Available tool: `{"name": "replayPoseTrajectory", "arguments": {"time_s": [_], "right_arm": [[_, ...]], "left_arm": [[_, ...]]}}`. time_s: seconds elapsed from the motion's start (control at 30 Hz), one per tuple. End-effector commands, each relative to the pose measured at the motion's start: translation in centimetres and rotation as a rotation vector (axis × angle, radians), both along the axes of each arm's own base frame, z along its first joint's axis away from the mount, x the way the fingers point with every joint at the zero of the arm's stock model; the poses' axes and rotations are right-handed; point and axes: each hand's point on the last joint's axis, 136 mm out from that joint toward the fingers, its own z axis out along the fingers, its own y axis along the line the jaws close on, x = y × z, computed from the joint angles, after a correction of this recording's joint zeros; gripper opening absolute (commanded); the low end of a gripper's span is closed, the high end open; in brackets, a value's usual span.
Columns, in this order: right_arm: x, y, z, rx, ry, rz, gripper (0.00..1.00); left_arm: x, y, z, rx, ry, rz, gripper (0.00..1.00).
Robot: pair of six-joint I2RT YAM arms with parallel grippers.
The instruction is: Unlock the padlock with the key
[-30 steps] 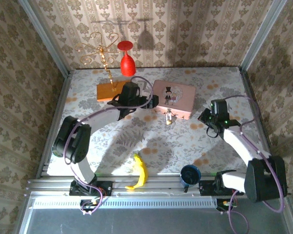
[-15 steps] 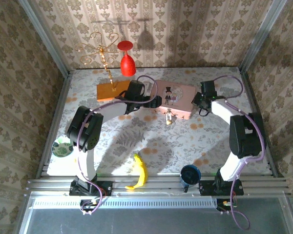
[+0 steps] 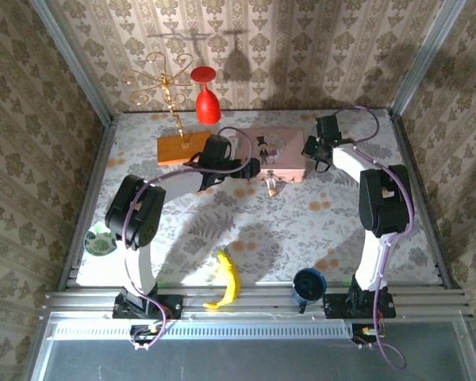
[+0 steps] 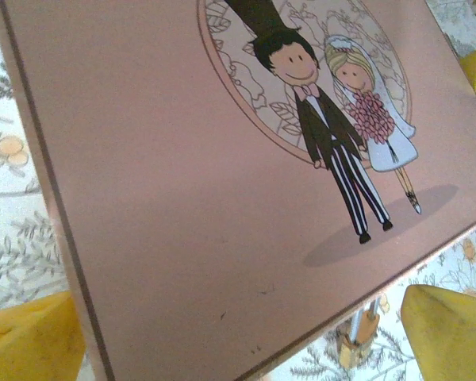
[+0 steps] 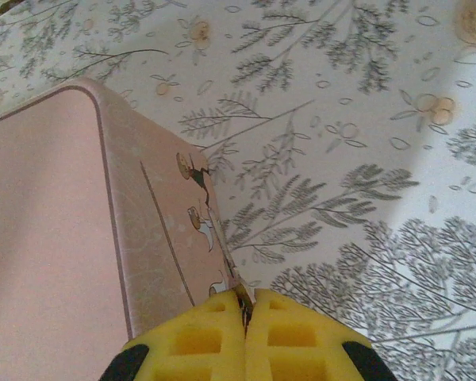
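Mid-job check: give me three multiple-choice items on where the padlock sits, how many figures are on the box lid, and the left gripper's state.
1. The padlock hangs: A. on the lid; B. at the pink box's near edge; C. at its far edge.
2. Figures drawn on the lid: A. one; B. two; C. four.
3. The left gripper is: A. open; B. shut on the padlock; C. shut on the lid.
B, it dangles just below the near edge; B, a groom and a bride; A, its pads stand wide apart at the box's corner.
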Motion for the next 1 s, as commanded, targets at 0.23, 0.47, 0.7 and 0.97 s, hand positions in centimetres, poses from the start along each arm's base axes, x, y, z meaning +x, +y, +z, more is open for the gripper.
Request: {"name": "replayPoseTrajectory", "arguments": {"time_s": [0.23,0.47,0.7,0.97], "right_arm": [[-2.4,11.3,-2.5,0.093,0.112,0.330,0.00],[-2.9,12.7,-2.4,0.115,0.111,0.341,0.00],[-2.7,11.6,-1.9,0.095,0.116,0.319,0.00],[-3.6,5.9,-0.3,0.120,0.096,0.204,0.00]], "left_arm": [[-5.5,-0.1,4.2,-0.104,-0.034,-0.011,1.00],[-6.6,3.0,3.8,-0.093,-0.028,0.112,1.00],[-7.6,6.9,3.6,-0.085,-0.021,0.331,1.00],[-10.8,10.6,5.7,0.014,-0.122,0.558,1.00]]}}
